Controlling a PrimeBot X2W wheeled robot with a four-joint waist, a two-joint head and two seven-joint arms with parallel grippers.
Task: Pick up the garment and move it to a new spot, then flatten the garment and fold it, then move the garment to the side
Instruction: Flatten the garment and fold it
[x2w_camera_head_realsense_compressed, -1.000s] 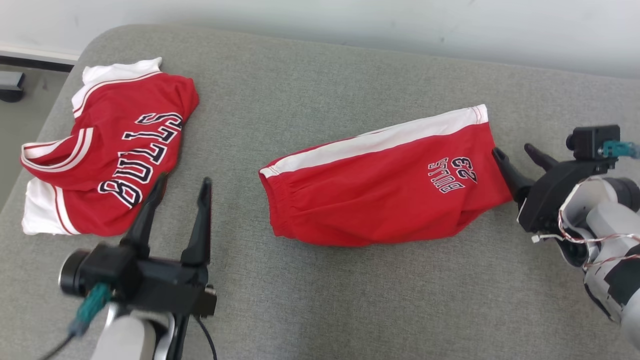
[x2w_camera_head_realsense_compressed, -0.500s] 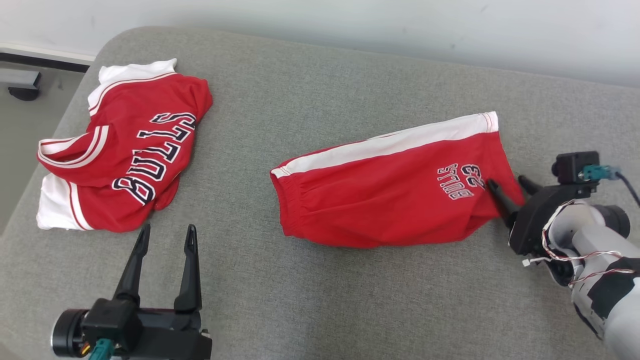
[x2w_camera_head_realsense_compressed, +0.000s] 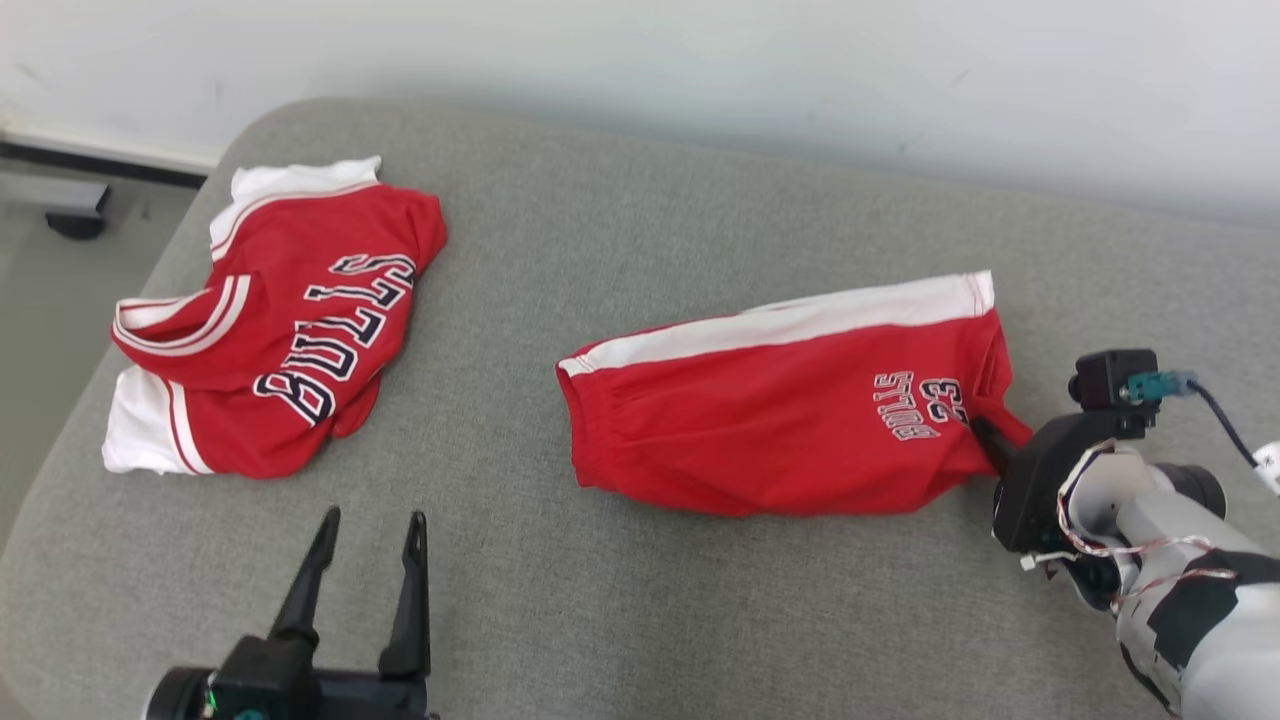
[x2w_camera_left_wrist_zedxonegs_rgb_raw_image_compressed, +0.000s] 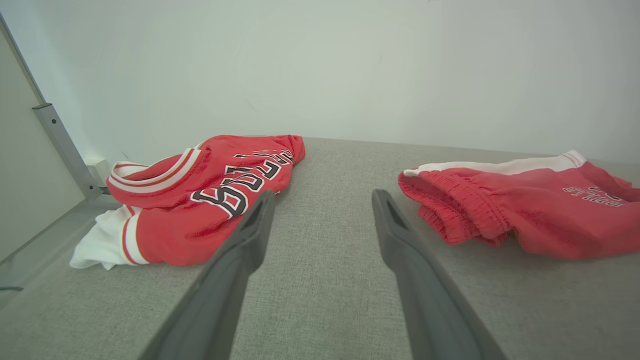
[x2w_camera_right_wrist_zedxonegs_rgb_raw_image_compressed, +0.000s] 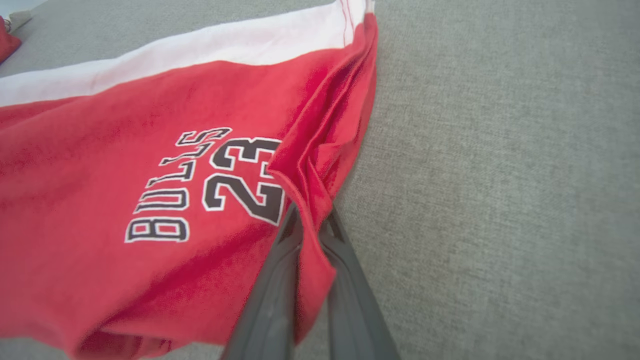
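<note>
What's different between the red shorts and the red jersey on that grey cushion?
The shorts lie stretched out; the jersey is rumpled. The right gripper pinches the shorts' hem; the jersey lies untouched. The shorts' BULLS lettering is small, the jersey's large. Both are red with white trim.

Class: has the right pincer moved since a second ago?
Yes. Against the 23 print on the shorts, the right pincer has moved in from beside the hem and shut on it.
</note>
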